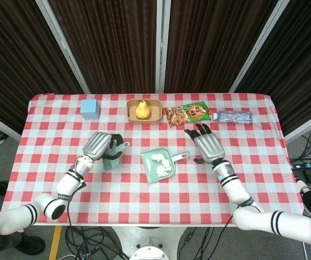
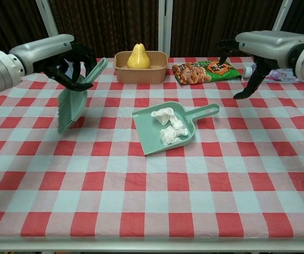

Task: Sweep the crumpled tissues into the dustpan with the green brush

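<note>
water bottle point(image 2: 273, 74) mostly behind right hand point(image 2: 258, 55)

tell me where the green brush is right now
The green brush is in the left hand, left of the dustpan in the chest view, bristles down near the tablecloth.

Dustpan point(image 2: 165, 128) sits mid-table with the tissues point(image 2: 170, 126) in it, its handle running toward the right edge; the brush point(image 2: 73, 100) hangs in the left hand point(image 2: 67, 66) well to its left, above the cloth, and the right hand point(image 2: 258, 50) is up to its right. Along the far edge, left to right: box point(image 1: 90, 108), bowl point(image 1: 144, 111) with the pear point(image 1: 142, 109) in it, snack bag point(image 1: 187, 114), and bottle point(image 1: 232, 116) nearest the far right corner.
</note>
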Controlling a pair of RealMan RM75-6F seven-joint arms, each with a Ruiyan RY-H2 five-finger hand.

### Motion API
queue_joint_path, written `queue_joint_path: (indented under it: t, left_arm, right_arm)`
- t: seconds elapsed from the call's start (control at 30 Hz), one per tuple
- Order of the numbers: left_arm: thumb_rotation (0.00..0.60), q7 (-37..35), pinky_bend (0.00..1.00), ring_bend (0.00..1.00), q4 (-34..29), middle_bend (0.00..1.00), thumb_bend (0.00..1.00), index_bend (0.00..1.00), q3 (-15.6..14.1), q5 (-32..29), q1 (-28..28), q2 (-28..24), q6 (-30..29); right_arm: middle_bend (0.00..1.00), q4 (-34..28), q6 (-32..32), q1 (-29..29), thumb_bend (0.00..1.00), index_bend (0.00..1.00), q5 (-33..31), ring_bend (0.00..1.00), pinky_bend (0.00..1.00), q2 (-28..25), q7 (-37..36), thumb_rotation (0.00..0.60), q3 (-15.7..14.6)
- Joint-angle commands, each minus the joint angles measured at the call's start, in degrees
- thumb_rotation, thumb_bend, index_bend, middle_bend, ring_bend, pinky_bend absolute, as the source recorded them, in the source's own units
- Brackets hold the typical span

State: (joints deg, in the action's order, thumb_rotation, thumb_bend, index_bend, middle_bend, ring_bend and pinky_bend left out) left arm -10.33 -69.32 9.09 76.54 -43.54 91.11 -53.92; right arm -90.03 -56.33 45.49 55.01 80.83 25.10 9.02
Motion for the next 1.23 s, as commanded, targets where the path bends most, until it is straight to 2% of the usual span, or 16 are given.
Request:
queue_joint_path:
  t: [0.03,0.1,0.23,0.33,0.43,0.6,0.7,0.77,0.83,0.9,1.07,1.23]
  left_arm:
    - [0.600,19.47,0.84,0.57,-3.97,0.52,0.51,0.46,-2.84,-7.13,1.48,-4.21,2.71]
    - [0.600,23.78,0.82,0.56,-5.52,0.49,0.46,0.40,-2.87,-9.28,1.39,-4.28,2.88]
    - [0.600,32.38,0.77,0.50,-7.88,0.40,0.29,0.28,-3.11,-14.50,0.67,-4.76,4.05]
    - [0.600,34.10,0.73,0.44,-10.72,0.34,0.23,0.25,-2.62,-16.89,1.21,-6.12,2.87]
    - [0.600,30.74,0.72,0.43,-15.04,0.34,0.21,0.25,-1.67,-16.27,3.46,-9.17,-0.47]
    - [0.600,23.85,0.69,0.43,-20.82,0.34,0.21,0.25,-1.50,-11.36,9.26,-17.19,-8.61]
    - [0.600,21.66,0.61,0.41,-21.24,0.34,0.20,0.25,-2.22,-9.57,13.16,-20.97,-13.61]
    - [0.600,21.69,0.50,0.34,-20.10,0.33,0.20,0.25,-3.12,-8.95,15.92,-22.59,-16.99]
    - [0.600,22.40,0.40,0.29,-18.89,0.31,0.21,0.25,-4.04,-8.74,18.39,-23.37,-19.92]
    - [0.600,23.47,0.34,0.26,-17.58,0.30,0.20,0.25,-5.17,-8.52,21.29,-23.82,-23.28]
    - [0.600,21.84,0.30,0.26,-16.49,0.29,0.21,0.25,-7.62,-7.51,27.77,-24.54,-28.98]
    - [0.600,21.19,0.28,0.26,-16.75,0.29,0.21,0.25,-9.56,-5.89,33.38,-24.61,-34.49]
  right_arm:
    - [0.21,-3.61,-2.73,-2.45,0.03,0.12,2.45,0.00,0.00,-3.39,-0.76,0.600,-0.90]
    - [0.21,-4.88,-3.48,-3.39,0.03,0.11,3.38,0.00,0.00,-4.74,-1.46,0.600,-1.22]
    - [0.21,-6.51,-4.41,-5.47,0.03,0.11,5.11,0.00,0.00,-7.59,-3.27,0.600,-2.12]
    - [0.21,-7.02,-5.48,-7.04,0.03,0.11,6.40,0.00,0.00,-9.42,-4.40,0.600,-2.76]
    - [0.22,-7.67,-6.84,-8.98,0.03,0.11,8.00,0.00,0.00,-11.85,-6.48,0.600,-3.20]
    - [0.23,-8.67,-8.62,-12.36,0.06,0.11,11.26,0.01,0.00,-17.14,-10.50,0.600,-4.26]
    - [0.22,-8.92,-9.63,-14.70,0.10,0.11,13.38,0.01,0.00,-20.41,-13.91,0.600,-5.12]
    - [0.20,-8.75,-11.25,-16.74,0.12,0.11,15.22,0.01,0.00,-22.09,-16.79,0.600,-5.70]
    - [0.17,-8.36,-13.53,-19.00,0.14,0.11,17.52,0.00,0.00,-23.02,-19.47,0.600,-6.56]
    - [0.15,-7.43,-16.85,-21.63,0.14,0.11,20.13,0.00,0.00,-23.58,-22.31,0.600,-7.28]
    - [0.13,-4.57,-23.41,-27.25,0.14,0.10,25.06,0.00,0.00,-23.71,-28.77,0.600,-8.97]
    - [0.13,-3.14,-28.60,-31.97,0.14,0.10,27.52,0.00,0.00,-23.25,-31.61,0.600,-10.13]
